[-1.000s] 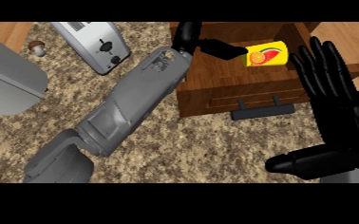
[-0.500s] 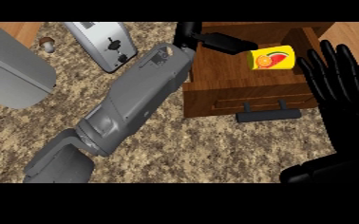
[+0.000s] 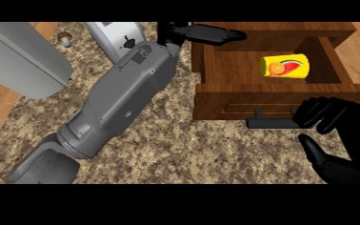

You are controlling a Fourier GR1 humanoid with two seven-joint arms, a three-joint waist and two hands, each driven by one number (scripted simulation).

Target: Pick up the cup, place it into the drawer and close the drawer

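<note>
The yellow cup (image 3: 285, 67) with a fruit print lies on its side inside the open wooden drawer (image 3: 232, 97), towards the right. My left hand (image 3: 205, 32) is open at the drawer's back left corner. Its fingers point right, well apart from the cup. My right hand (image 3: 329, 115) is at the drawer's front, with relaxed fingers touching the right end of the dark handle (image 3: 271, 123) and the thumb spread below it. Neither hand holds anything.
A white toaster (image 3: 112, 35) stands at the back behind my left forearm. A large grey appliance (image 3: 28, 59) fills the left side. A small mushroom (image 3: 67, 39) lies between them. The speckled counter (image 3: 211, 152) spreads in front of the drawer.
My right hand came down from upright beside the drawer to the handle at its front. My left hand drew back from the cup towards the drawer's back left corner.
</note>
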